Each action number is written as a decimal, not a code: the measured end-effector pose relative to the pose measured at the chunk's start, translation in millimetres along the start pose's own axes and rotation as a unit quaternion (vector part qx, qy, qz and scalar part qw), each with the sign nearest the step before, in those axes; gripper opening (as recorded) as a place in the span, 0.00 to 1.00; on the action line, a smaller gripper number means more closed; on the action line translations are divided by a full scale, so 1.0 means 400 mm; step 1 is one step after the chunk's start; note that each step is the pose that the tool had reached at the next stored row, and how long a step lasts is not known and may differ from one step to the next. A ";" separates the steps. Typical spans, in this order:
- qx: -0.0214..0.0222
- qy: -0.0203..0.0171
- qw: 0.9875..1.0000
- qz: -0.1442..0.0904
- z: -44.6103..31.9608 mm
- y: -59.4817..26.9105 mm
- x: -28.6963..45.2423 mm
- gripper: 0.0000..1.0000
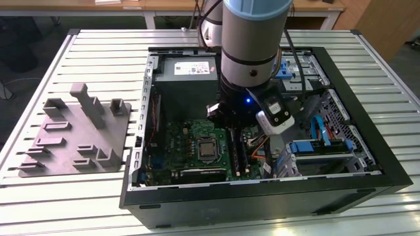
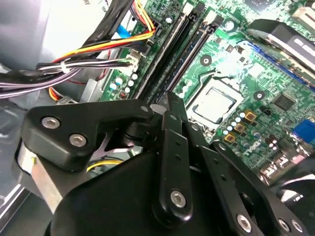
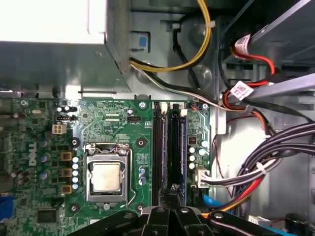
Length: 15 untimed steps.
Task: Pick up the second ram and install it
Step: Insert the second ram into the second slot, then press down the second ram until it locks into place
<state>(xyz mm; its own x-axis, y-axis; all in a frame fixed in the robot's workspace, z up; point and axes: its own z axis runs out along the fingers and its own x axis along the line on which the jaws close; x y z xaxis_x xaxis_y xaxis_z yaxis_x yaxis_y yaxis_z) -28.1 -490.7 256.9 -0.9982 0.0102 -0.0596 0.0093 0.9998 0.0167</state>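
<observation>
Exterior view, computer case holding green motherboard

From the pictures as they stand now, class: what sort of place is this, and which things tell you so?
Probably a robotics lab or workshop bench. A robot arm reaches into an open computer case that sits on a slatted metal table, above its green motherboard. A grey parts fixture stands beside the case.

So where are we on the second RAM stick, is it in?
Done: the grey fixture on the exterior view's left holds no stick, and one memory stick sits in its motherboard slot. In hand: the end effector is down inside the case, closed and empty near the end of the second ram, which lies along the neighbouring slot. Left: full seating; I can't tell whether it is latched.
</observation>
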 end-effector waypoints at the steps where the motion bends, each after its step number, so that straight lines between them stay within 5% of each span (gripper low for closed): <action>1: 0.000 0.000 1.000 0.000 -0.002 0.000 0.000 0.10; 15: 0.000 0.000 1.000 0.000 -0.006 0.002 0.000 0.10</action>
<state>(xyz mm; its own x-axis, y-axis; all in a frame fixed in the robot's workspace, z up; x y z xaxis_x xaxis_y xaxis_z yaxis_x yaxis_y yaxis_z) -28.2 -489.8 259.5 -0.9982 0.0103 -0.0596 0.0093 0.9998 0.0166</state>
